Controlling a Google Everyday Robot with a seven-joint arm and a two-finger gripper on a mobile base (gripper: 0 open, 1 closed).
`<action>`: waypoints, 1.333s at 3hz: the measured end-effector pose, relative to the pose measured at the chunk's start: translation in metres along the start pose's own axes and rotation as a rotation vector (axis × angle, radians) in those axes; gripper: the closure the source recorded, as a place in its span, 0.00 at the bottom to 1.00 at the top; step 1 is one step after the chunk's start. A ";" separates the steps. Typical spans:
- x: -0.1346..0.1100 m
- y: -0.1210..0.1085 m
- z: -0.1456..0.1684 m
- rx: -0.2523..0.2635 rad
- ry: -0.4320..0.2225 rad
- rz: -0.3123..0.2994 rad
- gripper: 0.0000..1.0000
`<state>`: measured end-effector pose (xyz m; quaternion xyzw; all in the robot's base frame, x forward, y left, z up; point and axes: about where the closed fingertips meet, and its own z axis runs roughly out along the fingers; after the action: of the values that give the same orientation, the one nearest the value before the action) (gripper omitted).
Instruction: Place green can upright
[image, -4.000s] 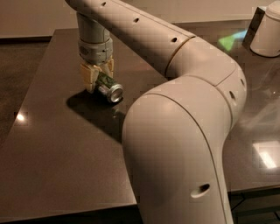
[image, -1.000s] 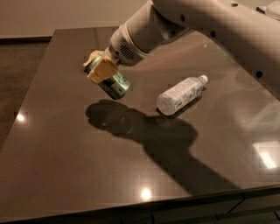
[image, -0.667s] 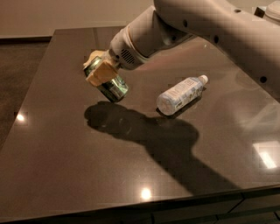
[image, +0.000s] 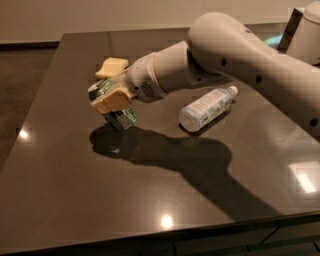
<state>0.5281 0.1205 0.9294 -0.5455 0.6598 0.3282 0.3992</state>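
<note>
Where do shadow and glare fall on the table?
Camera view: the gripper, shut on the green can, and its arm cast a dark shadow on the table directly below; bright glare spots sit near the front edge, the left side and the right.

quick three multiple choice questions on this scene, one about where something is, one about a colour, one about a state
1. Where does the clear bottle lie?
A) on the table, toward the picture's right of the gripper
B) inside the gripper
C) on the floor

2. What colour is the bottle's cap?
A) red
B) white
C) black

3. How is the green can?
A) standing upright alone
B) crushed flat
C) tilted, clamped in the gripper

Answers:
1 A: it rests on its side on the dark tabletop, right of the gripper.
2 B: the small end cap is white.
3 C: the gripper holds it at a slant.
</note>
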 end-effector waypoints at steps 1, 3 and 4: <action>0.000 0.014 0.008 -0.032 -0.112 -0.023 1.00; 0.002 0.041 0.014 -0.099 -0.292 -0.070 1.00; 0.006 0.051 0.012 -0.112 -0.342 -0.064 1.00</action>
<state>0.4797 0.1381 0.9183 -0.5236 0.5453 0.4396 0.4851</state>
